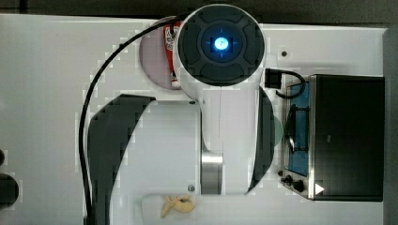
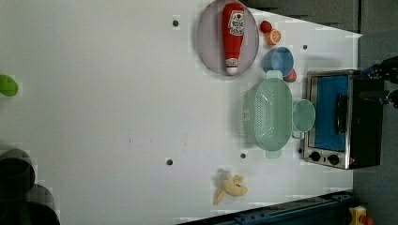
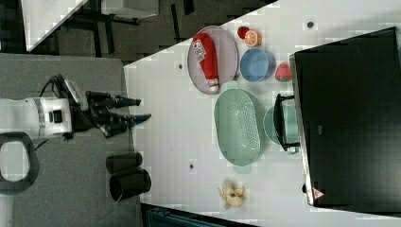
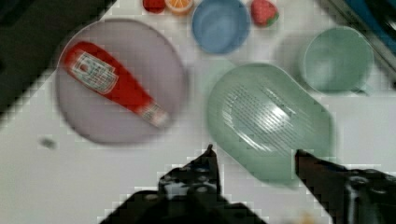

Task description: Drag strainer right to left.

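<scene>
The strainer (image 2: pixel 272 115), a pale green oblong colander with a grid of holes, lies on the white table (image 2: pixel 117 93) in front of the toaster oven (image 2: pixel 342 119). It is also in the right view (image 3: pixel 238 127) and the wrist view (image 4: pixel 271 121). My gripper (image 3: pixel 145 108) is open and holds nothing. In the right view it sits well off to the left of the strainer, near the table's edge. In the wrist view the gripper (image 4: pixel 254 156) frames the strainer's near end between its dark fingertips (image 4: pixel 210 161), apart from it. In the top view the arm (image 1: pixel 220 93) hides the strainer.
A pale green cup (image 2: pixel 303 116) stands between the strainer and the oven. A blue bowl (image 2: pixel 278 60), a strawberry (image 3: pixel 283 72), and a plate (image 2: pixel 206 42) bearing a ketchup bottle (image 2: pixel 233 33) sit beside one end of the strainer. A banana (image 2: pixel 230 187) lies beyond the other end. Two black cups (image 3: pixel 126 174) stand far from the gripper.
</scene>
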Robot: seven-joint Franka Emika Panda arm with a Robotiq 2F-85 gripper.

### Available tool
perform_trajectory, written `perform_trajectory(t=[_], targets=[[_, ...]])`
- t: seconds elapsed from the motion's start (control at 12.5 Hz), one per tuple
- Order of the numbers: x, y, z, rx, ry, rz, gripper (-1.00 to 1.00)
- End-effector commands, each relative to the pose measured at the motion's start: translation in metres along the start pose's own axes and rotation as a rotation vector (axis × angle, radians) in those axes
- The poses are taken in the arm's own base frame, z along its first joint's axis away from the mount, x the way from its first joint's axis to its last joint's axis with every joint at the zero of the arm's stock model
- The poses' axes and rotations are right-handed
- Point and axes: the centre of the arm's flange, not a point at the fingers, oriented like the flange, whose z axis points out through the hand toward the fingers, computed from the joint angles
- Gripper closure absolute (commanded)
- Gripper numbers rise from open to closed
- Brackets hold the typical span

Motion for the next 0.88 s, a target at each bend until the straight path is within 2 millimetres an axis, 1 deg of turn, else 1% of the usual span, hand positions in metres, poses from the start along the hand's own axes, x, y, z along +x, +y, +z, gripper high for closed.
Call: perform_trajectory(t=[0.08,0.24,0.32,0.4,0.48,0.64,0.88], targets=[[-0.083,0.167,-0.09,0.033,0.022,0.039,-0.59],[-0.084,0.166,-0.088,0.031,0.02,0.038,-1.0],[-0.084,0.166,-0.083,0.023,0.012,0.038,-1.0],[-0.083,0.165,-0.073,0.009,-0.002,0.037,-1.0],[-0.083,0.162,-0.057,-0.012,-0.023,0.037,-1.0],[-0.079,0.153,-0.016,-0.045,-0.052,0.042,-1.0],[-0.067,0.133,0.061,-0.038,-0.038,0.121,-1.0]])
